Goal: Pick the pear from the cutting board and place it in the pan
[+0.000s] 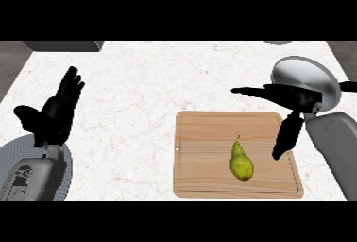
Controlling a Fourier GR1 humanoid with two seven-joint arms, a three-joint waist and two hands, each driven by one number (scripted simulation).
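Head view, approach stage. The pear (241, 162) lies on its side on the cutting board (202, 142), stem pointing away from me, untouched and lying free. My right hand (293, 101) hangs above the board's far right corner with fingers spread apart and empty — thumb stretched left, the other fingers pointing down inside the board's right edge, near the pear but not touching it. I judge this posture to be the opening for a grasp from the right. The pan (307, 80) sits just beyond that hand on the surface (174, 80), so the carry should be short. My left hand (55, 113) rests at the left, fingers straight and up — out of the working area, holding nothing.
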